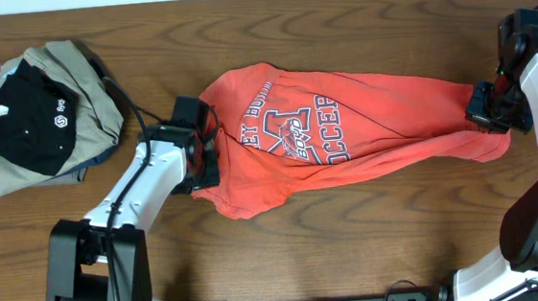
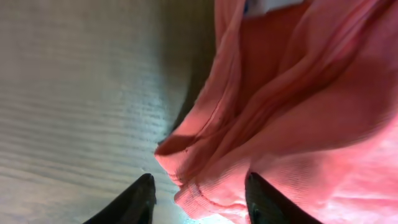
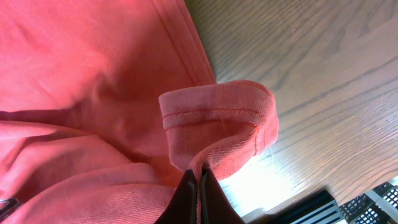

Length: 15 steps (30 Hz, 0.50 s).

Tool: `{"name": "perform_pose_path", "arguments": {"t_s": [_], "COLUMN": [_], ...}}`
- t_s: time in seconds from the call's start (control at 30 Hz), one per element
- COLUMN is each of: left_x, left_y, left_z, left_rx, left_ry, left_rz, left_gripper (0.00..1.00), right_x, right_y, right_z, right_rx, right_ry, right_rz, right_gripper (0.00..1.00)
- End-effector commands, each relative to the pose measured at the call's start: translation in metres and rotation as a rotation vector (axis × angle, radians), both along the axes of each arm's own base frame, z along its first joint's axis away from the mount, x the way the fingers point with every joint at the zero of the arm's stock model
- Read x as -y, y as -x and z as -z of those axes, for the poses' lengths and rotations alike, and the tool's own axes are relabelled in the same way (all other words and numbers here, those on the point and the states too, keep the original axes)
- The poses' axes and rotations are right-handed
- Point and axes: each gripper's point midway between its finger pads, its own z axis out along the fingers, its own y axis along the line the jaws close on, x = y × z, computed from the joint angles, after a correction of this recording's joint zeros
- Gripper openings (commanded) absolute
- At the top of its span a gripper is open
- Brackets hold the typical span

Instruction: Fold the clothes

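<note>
**Overhead view.** An orange-red jersey T-shirt [image 1: 363, 129] lies stretched across the middle of the brown wood-grain table [image 1: 352, 221], its blue-and-white "SOCCER" chest print facing up. The cloth is rumpled into long lengthwise creases. My left gripper [image 1: 196, 142] is at its left end and my right gripper [image 1: 490, 106] at its right end. A stack of folded garments [image 1: 31, 116], black on top of khaki and grey, sits at the table's far left, apart from the shirt.

**Left wrist view.** My left gripper's two black fingers [image 2: 140, 199] stand well apart. A rolled, ribbed edge of the shirt [image 2: 298, 124] bulges into the gap between them. It lies against the right finger, while bare table shows beside the left one. The jaws are not closed on the fabric, which is soft and folded in deep pleats.

**Right wrist view.** My right gripper [image 3: 199, 190] is closed tight, its finger pads together, pinching a double-stitched hem of the shirt [image 3: 217, 118]. The hem curls over in a loop above the fingertips, lifted off the grained wood.
</note>
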Motion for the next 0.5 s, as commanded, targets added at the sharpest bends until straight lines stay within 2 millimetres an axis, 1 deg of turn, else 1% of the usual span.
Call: {"name": "perform_pose_path", "arguments": {"t_s": [0.0, 0.03, 0.1, 0.13, 0.23, 0.33, 0.37, 0.4, 0.47], "left_x": [0.002, 0.004, 0.009, 0.011, 0.012, 0.014, 0.019, 0.026, 0.059], "left_y": [0.008, 0.009, 0.009, 0.01, 0.009, 0.008, 0.007, 0.007, 0.005], "left_z": [0.008, 0.008, 0.008, 0.008, 0.005, -0.003, -0.008, -0.014, -0.032], "left_rx": [-0.036, -0.039, -0.043, -0.045, -0.045, -0.044, -0.046, -0.048, -0.044], "left_ry": [0.018, 0.03, 0.059, 0.07, 0.078, 0.086, 0.11, 0.153, 0.345], "left_rz": [-0.013, -0.012, -0.01, -0.01, -0.009, -0.008, -0.006, -0.002, 0.03], "left_gripper": [0.36, 0.26, 0.11, 0.06, 0.06, 0.06, 0.06, 0.06, 0.06], "right_x": [0.003, 0.003, 0.003, 0.003, 0.003, 0.003, 0.003, 0.003, 0.003], "right_y": [0.002, 0.002, 0.002, 0.002, 0.002, 0.002, 0.002, 0.002, 0.002], "right_z": [-0.001, -0.001, -0.001, -0.001, -0.001, -0.001, -0.001, -0.001, -0.001], "right_rx": [-0.005, -0.005, -0.006, -0.006, -0.006, -0.005, -0.005, -0.005, -0.005], "right_ry": [0.013, 0.013, 0.013, 0.013, 0.013, 0.013, 0.013, 0.013, 0.013], "right_rz": [-0.011, -0.011, -0.01, -0.011, -0.011, -0.011, -0.011, -0.011, -0.01], "right_gripper": [0.01, 0.01, 0.01, 0.01, 0.01, 0.01, 0.01, 0.01, 0.01]}}
